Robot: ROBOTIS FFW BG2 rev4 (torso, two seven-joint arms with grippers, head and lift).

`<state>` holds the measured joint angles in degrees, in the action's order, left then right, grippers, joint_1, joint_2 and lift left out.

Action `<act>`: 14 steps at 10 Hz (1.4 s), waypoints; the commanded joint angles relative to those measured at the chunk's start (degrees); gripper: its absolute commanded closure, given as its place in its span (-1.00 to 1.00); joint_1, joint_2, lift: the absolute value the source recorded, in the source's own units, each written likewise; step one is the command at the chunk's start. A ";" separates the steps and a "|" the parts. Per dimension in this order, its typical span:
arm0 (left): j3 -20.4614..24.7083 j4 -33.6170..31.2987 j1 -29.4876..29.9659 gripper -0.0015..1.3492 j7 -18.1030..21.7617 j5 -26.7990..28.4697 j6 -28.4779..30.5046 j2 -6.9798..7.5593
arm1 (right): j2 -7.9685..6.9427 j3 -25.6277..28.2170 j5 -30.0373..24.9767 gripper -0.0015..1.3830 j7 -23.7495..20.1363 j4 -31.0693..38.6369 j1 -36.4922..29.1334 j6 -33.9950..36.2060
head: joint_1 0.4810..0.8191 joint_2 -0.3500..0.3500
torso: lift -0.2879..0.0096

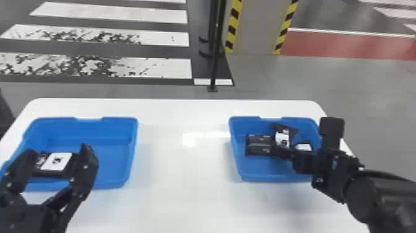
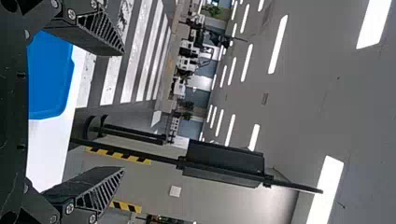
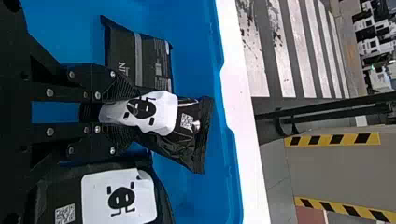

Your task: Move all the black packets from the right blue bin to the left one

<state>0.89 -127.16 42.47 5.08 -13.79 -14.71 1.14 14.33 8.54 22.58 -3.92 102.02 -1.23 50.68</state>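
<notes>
A: And there it was, deep in the action: the right end effector reached down inside the right blue bin, its fingers closed on one end of a black packet!

B: Pinched tight, too! The packet's free end pointed at the right blue bin's far wall, though I couldn't tell whether it touched the bottom.

A: What about its neighbours?

B: Toward the right blue bin's left side sat a flat dark packet, just beside the held one; toward its right side lay another white-labelled packet.

A: And the left end effector?

B: Wide apart and gripping nothing, over on the tabletop's far left from the right blue bin! In the head view, a black packet inside the left blue bin appeared between those spread fingers.

A: Now the views! The head view gave us both bins at once.

B: The right wrist view brought the detail: a pig-like face on the held packet's label and a square code beside it. The left wrist view offered long ceiling lights!
</notes>
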 commanded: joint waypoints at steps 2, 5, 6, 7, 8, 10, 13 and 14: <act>-0.09 0.11 -0.14 -0.75 0.02 -0.15 -0.06 0.09 | 0.00 -0.09 4.50 0.64 -2.05 5.63 -2.28 -2.59 | 0.27 -0.27 | -0.01; -0.31 0.25 -0.71 -0.75 -0.07 -2.66 2.19 0.09 | 0.70 0.03 11.93 0.64 -13.92 9.01 -2.84 -5.54 | 0.27 -0.10 | -0.01; -0.20 0.67 -1.13 -0.75 -0.07 -3.69 2.75 0.00 | 1.31 -1.11 11.47 0.63 -19.19 8.87 -1.15 -7.23 | 0.27 0.01 | -0.01; 0.03 0.67 -1.41 -0.76 -0.07 -3.46 3.03 0.00 | 2.98 -4.54 12.27 0.63 -22.71 8.58 0.96 -8.77 | 0.27 0.09 | -0.01; 0.03 0.67 -1.97 -0.76 -0.07 -4.38 4.30 0.00 | 4.30 -8.08 14.10 0.63 -28.33 3.10 5.17 -11.31 | 0.27 0.19 | -0.01; -1.34 0.67 -3.80 -0.76 0.81 -11.23 5.84 0.44 | 6.06 -15.97 20.50 0.64 -36.68 -8.29 11.36 -15.24 | 0.27 0.35 | -0.01; -0.77 -1.30 -9.28 -0.75 6.70 -15.12 14.00 1.15 | 7.03 -26.25 25.53 0.64 -39.06 -8.15 13.89 -14.82 | 0.27 0.51 | -0.01; -0.77 -2.14 -10.69 -0.76 7.40 -15.12 17.66 1.50 | 7.29 -30.25 27.36 0.64 -39.06 -8.15 14.74 -14.68 | 0.27 0.54 | -0.01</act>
<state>0.12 -128.86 32.58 12.52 -28.84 1.07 2.43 21.45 -19.58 48.96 -43.00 93.80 13.01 35.92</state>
